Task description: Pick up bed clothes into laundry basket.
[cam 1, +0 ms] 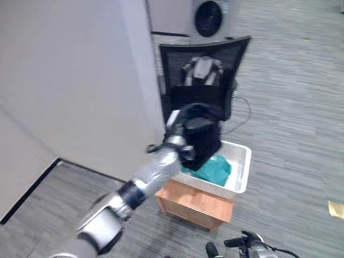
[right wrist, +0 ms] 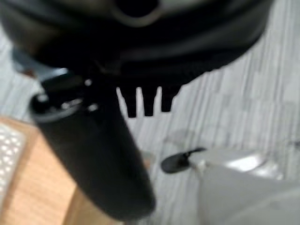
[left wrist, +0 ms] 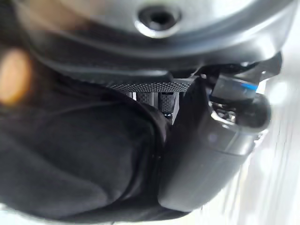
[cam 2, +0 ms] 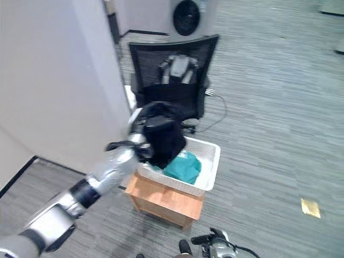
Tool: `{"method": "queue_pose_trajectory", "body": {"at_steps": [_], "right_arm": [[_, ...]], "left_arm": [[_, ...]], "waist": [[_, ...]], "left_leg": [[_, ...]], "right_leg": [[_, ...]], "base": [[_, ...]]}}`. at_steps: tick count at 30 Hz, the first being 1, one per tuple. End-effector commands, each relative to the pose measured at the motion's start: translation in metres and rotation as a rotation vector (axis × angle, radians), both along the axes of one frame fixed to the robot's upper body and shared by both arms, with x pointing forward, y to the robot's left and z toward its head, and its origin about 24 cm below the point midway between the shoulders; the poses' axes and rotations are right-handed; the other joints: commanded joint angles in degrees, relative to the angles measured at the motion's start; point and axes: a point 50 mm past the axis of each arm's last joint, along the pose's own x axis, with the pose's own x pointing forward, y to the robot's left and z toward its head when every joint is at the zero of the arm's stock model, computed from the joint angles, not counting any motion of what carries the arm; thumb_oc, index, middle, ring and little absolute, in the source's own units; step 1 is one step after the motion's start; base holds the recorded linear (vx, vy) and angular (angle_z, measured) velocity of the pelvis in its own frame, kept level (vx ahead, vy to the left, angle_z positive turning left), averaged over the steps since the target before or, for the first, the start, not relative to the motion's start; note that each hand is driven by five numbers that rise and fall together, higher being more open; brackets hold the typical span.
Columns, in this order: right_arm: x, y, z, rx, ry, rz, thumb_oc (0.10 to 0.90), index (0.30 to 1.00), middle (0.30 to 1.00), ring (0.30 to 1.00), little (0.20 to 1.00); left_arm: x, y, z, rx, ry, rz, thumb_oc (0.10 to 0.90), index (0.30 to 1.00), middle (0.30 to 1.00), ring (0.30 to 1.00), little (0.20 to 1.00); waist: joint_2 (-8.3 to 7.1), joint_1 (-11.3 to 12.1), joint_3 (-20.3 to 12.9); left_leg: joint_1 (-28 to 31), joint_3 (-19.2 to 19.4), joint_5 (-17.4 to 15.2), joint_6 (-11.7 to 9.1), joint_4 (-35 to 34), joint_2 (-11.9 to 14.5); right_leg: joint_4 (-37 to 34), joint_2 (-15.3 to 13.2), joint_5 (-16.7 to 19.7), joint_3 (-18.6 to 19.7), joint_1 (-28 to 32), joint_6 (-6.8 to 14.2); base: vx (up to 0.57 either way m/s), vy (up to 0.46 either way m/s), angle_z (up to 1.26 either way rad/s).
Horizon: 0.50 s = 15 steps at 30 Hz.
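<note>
A black garment is grasped by the left hand, the fingers being curled into the cloth. It hangs downward, directly above the near-left part of the white laundry basket. A teal cloth is already lying inside. The basket is set on a wooden box. The right hand is kept low beside the box, open and empty.
</note>
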Motion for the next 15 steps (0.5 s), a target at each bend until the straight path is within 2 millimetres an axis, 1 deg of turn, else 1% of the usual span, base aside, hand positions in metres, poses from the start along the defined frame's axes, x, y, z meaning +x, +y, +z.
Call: {"method": "queue_pose_trajectory", "body": {"at_steps": [1,2,4,5,6,7,8,9,10,11,12,13,14,15], "right_arm": [[-0.022,-0.050,0.006,-0.165,0.039,-0.014,0.800,0.900,0.900,0.900,0.900],[0.001,-0.069,0.020,-0.199,0.031,-0.064,0.800,0.900,0.900,0.900,0.900],[0.004,-0.069,0.020,-0.198,0.041,-0.073,0.800,0.900,0.900,0.900,0.900],[0.002,-0.068,0.019,-0.193,0.062,-0.083,0.800,0.900,0.900,0.900,0.900],[-0.001,-0.068,0.017,-0.192,0.080,-0.085,0.800,0.900,0.900,0.900,0.900],[-0.008,-0.073,0.016,-0.196,0.101,-0.096,0.800,0.900,0.900,0.900,0.900],[-0.009,-0.075,0.017,-0.201,0.102,-0.100,0.800,0.900,0.900,0.900,0.900],[-0.008,-0.076,0.017,-0.202,0.101,-0.100,0.800,0.900,0.900,0.900,0.900],[-0.009,-0.081,0.019,-0.206,0.098,-0.123,0.800,0.900,0.900,0.900,0.900],[-0.009,-0.081,0.020,-0.206,0.097,-0.123,0.800,0.900,0.900,0.900,0.900],[-0.009,-0.086,0.021,-0.210,0.096,-0.139,0.800,0.900,0.900,0.900,0.900],[-0.009,-0.086,0.022,-0.210,0.095,-0.140,0.800,0.900,0.900,0.900,0.900],[-0.009,-0.090,0.023,-0.212,0.094,-0.155,0.800,0.900,0.900,0.900,0.900],[-0.009,-0.090,0.023,-0.212,0.094,-0.156,0.800,0.900,0.900,0.900,0.900]], "left_arm": [[-0.028,-0.053,0.147,-0.187,-0.491,-0.147,0.400,0.300,0.300,0.300,0.300],[-0.036,-0.071,0.144,-0.132,-0.505,-0.194,0.400,0.300,0.300,0.300,0.300],[-0.036,-0.073,0.144,-0.120,-0.514,-0.186,0.400,0.300,0.300,0.300,0.300],[-0.040,-0.078,0.148,-0.105,-0.541,-0.198,0.400,0.300,0.300,0.300,0.300],[-0.040,-0.079,0.153,-0.080,-0.576,-0.191,0.400,0.300,0.300,0.300,0.300],[-0.035,-0.075,0.162,-0.003,-0.661,-0.135,0.400,0.300,0.300,0.300,0.300],[-0.031,-0.073,0.166,0.033,-0.691,-0.106,0.400,0.300,0.300,0.300,0.300],[-0.031,-0.073,0.166,0.033,-0.692,-0.106,0.400,0.300,0.300,0.300,0.300],[-0.025,-0.070,0.173,0.102,-0.748,-0.055,0.400,0.300,0.300,0.300,0.300],[-0.025,-0.070,0.173,0.102,-0.750,-0.055,0.400,0.300,0.300,0.300,0.300],[-0.019,-0.067,0.178,0.192,-0.809,-0.005,0.400,0.300,0.300,0.300,0.300],[-0.019,-0.067,0.179,0.192,-0.811,-0.005,0.400,0.300,0.300,0.300,0.300],[-0.013,-0.064,0.185,0.263,-0.860,0.045,0.400,0.300,0.300,0.300,0.300],[-0.013,-0.064,0.185,0.263,-0.862,0.046,0.400,0.300,0.300,0.300,0.300]], "waist": [[2.82,0.6,-2.1],[2.60,2.1,-2.4],[2.51,2.7,-2.5],[2.34,3.2,-2.5],[2.25,3.4,-2.5],[2.07,3.6,-2.6],[2.05,3.6,-2.6],[2.10,3.6,-2.6],[2.07,3.6,-2.6],[2.11,3.6,-2.6],[2.13,3.6,-2.6],[2.15,3.6,-2.6],[2.13,3.6,-2.7],[2.14,3.6,-2.7]], "left_leg": [[3.1,-5.1,-6.2,-6.7,0.1,7.9],[2.9,-5.4,-6.1,-6.9,0.1,8.1],[2.8,-5.6,-6.0,-6.9,0.1,8.2],[2.6,-5.8,-5.9,-6.9,0.1,8.3],[2.5,-6.0,-5.8,-7.0,0.1,8.4],[2.4,-6.2,-5.5,-7.0,0.1,8.4],[2.4,-6.2,-5.4,-7.1,0.1,8.4],[2.4,-6.3,-5.4,-7.1,0.1,8.4],[2.3,-6.3,-5.3,-7.1,0.1,8.4],[2.3,-6.3,-5.3,-7.1,0.1,8.4],[2.1,-6.4,-5.2,-7.2,0.1,8.4],[2.1,-6.4,-5.2,-7.2,0.1,8.4],[1.9,-6.4,-5.1,-7.2,0.1,8.3],[1.9,-6.4,-5.1,-7.2,0.1,8.3]], "right_leg": [[0.2,3.1,-4.6,-2.3,2.7,0.7],[0.2,3.3,-4.9,-2.9,2.5,0.7],[0.2,3.3,-5.0,-3.2,2.5,0.7],[0.2,3.4,-5.1,-3.6,2.5,0.6],[0.2,3.4,-5.1,-3.8,2.5,0.6],[0.2,3.5,-5.1,-4.1,2.6,0.6],[0.2,3.7,-5.2,-4.2,2.6,0.6],[0.2,3.7,-5.2,-4.2,2.6,0.6],[0.2,3.8,-5.1,-4.4,2.5,0.7],[0.2,3.8,-5.1,-4.4,2.5,0.7],[0.2,3.9,-5.1,-4.6,2.3,0.8],[0.2,3.9,-5.1,-4.6,2.3,0.8],[0.2,3.9,-5.1,-4.8,2.2,0.9],[0.2,3.9,-5.1,-4.8,2.2,0.9]], "base": [[0.00,-0.024,-0.54],[0.00,-0.024,-0.59],[0.00,-0.031,-0.36],[-0.02,-0.042,0.04],[-0.02,-0.051,0.14],[-0.01,-0.038,0.10],[-0.01,-0.026,0.15],[0.00,-0.025,0.24],[0.00,-0.019,0.14],[-0.01,-0.033,0.06],[0.00,0.000,0.00],[-0.01,-0.024,-0.05],[-0.01,-0.010,-0.07],[-0.01,-0.017,-0.09]]}}
